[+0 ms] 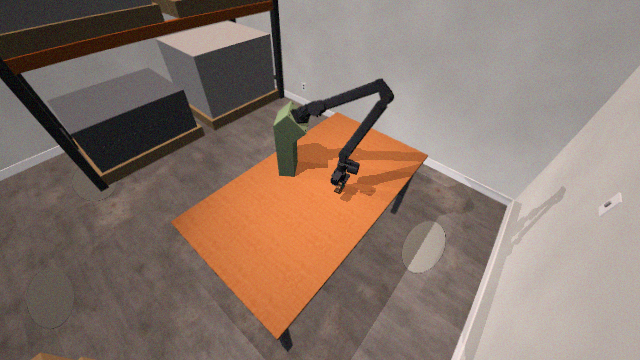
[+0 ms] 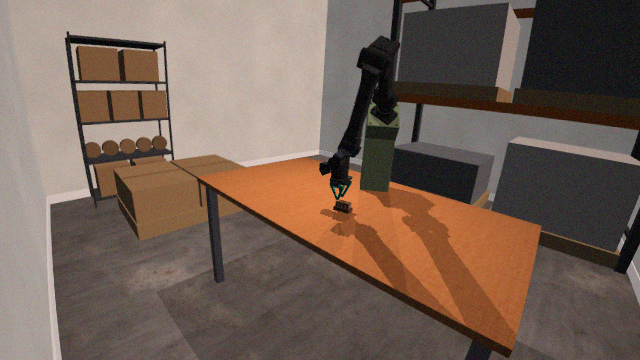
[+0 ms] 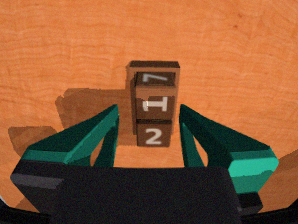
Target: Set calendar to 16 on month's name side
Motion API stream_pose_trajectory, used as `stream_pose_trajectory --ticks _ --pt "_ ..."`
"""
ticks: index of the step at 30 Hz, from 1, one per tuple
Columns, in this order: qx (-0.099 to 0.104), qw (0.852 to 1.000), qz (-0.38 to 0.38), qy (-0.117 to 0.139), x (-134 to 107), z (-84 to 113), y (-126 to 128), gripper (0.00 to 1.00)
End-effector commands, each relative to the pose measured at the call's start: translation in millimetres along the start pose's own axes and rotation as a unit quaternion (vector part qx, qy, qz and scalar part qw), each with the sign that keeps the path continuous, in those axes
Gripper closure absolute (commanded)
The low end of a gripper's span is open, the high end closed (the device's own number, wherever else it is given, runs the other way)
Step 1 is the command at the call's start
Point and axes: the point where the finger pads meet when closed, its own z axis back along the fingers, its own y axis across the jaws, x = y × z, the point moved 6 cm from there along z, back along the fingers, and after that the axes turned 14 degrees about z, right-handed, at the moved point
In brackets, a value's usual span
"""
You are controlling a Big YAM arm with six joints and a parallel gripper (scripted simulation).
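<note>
two racks, standing behind the table. one orange table, filling the middle of the room. one black arm, reaching down from a green pedestal. one claw, teal-fingered, pinching nothing, standing partly spread above the calendar. one brown calendar tray, resting on the tabletop, its cubes showing, from the wrist, a sideways 7, a sideways 1 and an upright 2.
</note>
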Motion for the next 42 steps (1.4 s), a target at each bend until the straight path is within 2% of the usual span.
stream_pose_trajectory --ticks 1,3,6,42 --pt "-0.005 1.000 -0.004 0.005 -6.6 -6.8 -4.8 0.53" --pt "-0.009 1.000 -0.006 0.005 -7.3 -6.6 -7.9 0.53" --pt "-0.005 1.000 -0.004 0.005 -6.5 -8.3 -4.2 0.53" --pt "-0.009 1.000 -0.006 0.005 -7.3 -7.8 -7.6 0.53"
